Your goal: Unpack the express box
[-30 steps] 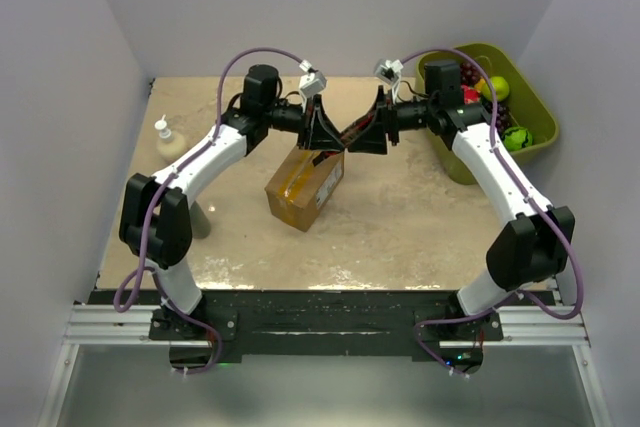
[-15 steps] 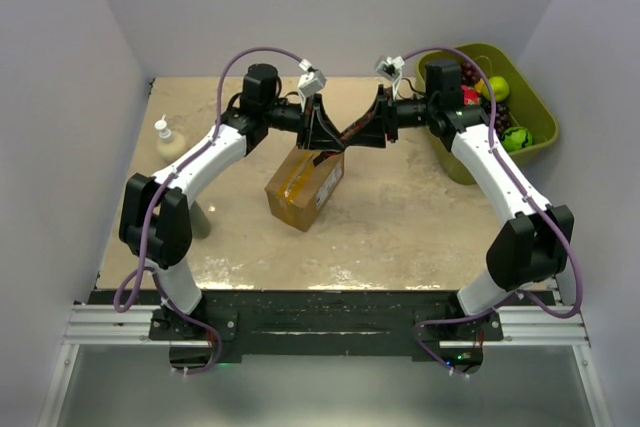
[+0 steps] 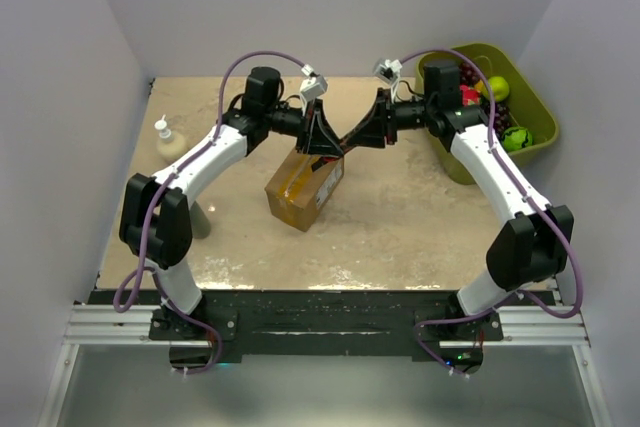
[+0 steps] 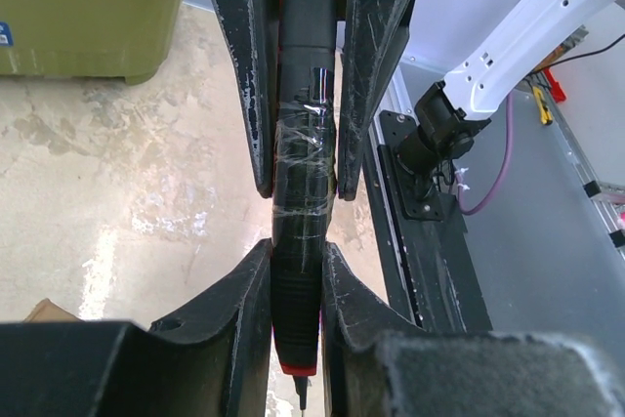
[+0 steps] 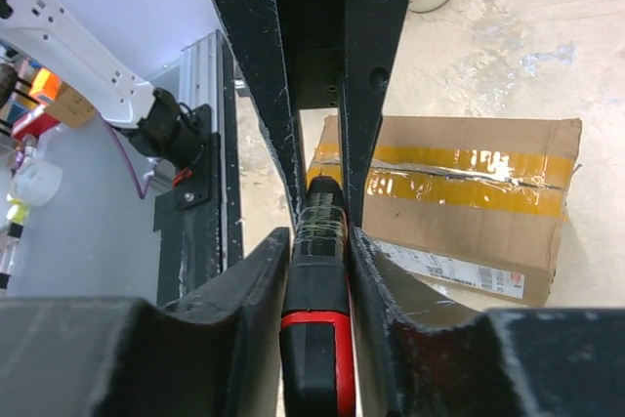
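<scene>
Box point(image 3: 305, 187) at centre of table point(image 3: 420, 217), flaps down under yellow tape point(image 5: 449, 178), printed label on one side. Shows no cut and no lifted flap, so nothing unpacked yet. Just above its 12 o'clock edge, black-and-red tool point(image 4: 303, 173), likely a cutter, pinched from both ends: left claw point(image 3: 325, 137) clamped on one end, right claw point(image 3: 365, 132) clamped on the other. Looks like a mid-air hand-over, with no release on either side. Further out, green bin point(image 3: 540, 117) of fruit at 2 o'clock, bottle point(image 3: 165, 139) at 9 o'clock. Left to do: pass the tool to one claw, slit the tape, open the flaps, lift out the contents.
</scene>
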Controlling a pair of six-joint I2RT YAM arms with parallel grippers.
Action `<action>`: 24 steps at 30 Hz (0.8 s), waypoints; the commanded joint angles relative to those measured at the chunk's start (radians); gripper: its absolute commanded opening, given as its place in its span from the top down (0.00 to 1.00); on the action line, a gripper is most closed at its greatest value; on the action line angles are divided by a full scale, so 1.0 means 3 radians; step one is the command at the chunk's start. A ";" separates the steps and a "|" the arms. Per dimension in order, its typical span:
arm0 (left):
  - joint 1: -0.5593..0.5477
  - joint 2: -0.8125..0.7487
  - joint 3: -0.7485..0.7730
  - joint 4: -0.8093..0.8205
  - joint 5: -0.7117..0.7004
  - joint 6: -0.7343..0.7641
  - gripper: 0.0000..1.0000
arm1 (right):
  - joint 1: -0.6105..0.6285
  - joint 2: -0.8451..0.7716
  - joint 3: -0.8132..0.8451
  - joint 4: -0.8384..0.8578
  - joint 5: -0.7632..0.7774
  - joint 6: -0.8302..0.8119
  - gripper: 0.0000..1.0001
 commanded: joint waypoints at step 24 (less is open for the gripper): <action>0.0762 -0.0578 0.0205 -0.0984 -0.1519 0.0774 0.03 | -0.0122 -0.0276 0.0502 0.0123 0.2046 0.0371 1.00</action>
